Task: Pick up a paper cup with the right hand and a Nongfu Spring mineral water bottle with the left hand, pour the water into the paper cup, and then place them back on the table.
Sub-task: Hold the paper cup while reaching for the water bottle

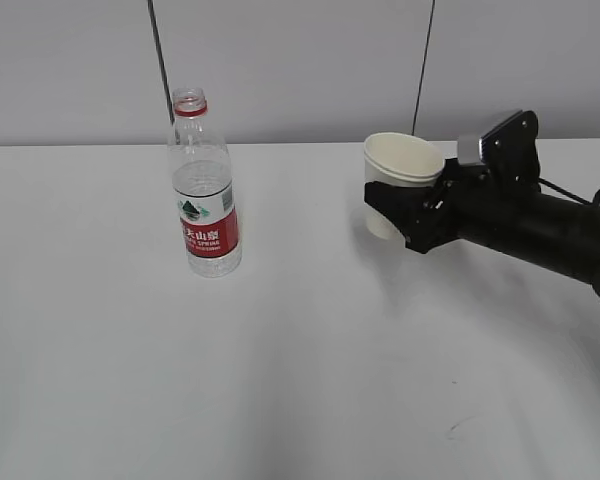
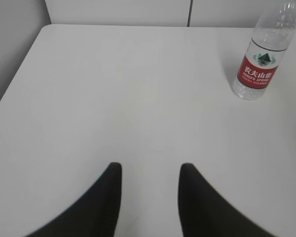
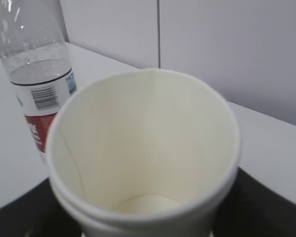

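Observation:
The cream-white paper cup (image 1: 400, 175) is held upright above the table by my right gripper (image 1: 405, 215), which is shut on it. In the right wrist view the cup (image 3: 148, 153) fills the frame and looks empty inside. The Nongfu Spring bottle (image 1: 204, 190) stands upright and uncapped on the white table (image 1: 300, 380), left of the cup, with water reaching up to just above its label. It also shows in the left wrist view (image 2: 261, 54) at the far right and in the right wrist view (image 3: 37, 74). My left gripper (image 2: 150, 170) is open and empty, well short of the bottle and left of it. The left arm is out of the exterior view.
A small dark scratch (image 1: 458, 430) marks the table at the front right. Two dark cables (image 1: 160, 60) hang down the grey back wall. The table's left edge (image 2: 19, 74) shows in the left wrist view.

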### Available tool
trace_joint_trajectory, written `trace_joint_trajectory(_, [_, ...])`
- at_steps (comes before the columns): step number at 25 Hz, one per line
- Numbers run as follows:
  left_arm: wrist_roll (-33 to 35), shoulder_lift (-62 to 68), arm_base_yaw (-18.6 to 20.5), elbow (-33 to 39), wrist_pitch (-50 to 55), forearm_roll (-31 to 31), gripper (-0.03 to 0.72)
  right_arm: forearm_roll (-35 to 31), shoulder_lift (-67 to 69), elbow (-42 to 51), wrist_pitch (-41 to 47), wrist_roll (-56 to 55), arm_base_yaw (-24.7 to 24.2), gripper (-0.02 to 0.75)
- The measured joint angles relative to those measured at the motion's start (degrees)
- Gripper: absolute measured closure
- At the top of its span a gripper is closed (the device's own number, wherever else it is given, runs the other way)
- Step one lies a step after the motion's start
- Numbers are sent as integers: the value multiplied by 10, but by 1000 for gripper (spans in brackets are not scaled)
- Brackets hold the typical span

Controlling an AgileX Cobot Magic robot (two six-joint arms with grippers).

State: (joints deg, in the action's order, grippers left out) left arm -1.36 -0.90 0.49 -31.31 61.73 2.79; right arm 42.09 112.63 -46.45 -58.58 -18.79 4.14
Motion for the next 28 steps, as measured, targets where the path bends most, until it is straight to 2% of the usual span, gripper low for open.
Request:
trace_joint_trajectory(4, [0,0,0,0,0,0,428,38,0,0,0,0,0,256])
trace_joint_trajectory(11, [0,63,0,-6,-20,-8,277,58,0,0,0,0,0,256])
trace_joint_trajectory(17, [4,163,0,-18,-174,-48,255,58,0,0,0,-1,0,256])
trace_joint_trajectory(19, [27,210,0,-18,-219,-63,230,56,0,0,0,-1,0,256])
trace_joint_trajectory(23, [107,315,0,-18,-315,-131,116,50,0,0,0,-1,0,256])
trace_joint_trajectory(28, [149,428,-1,-12,-429,-171,82,47,0,0,0,-1,0,256])
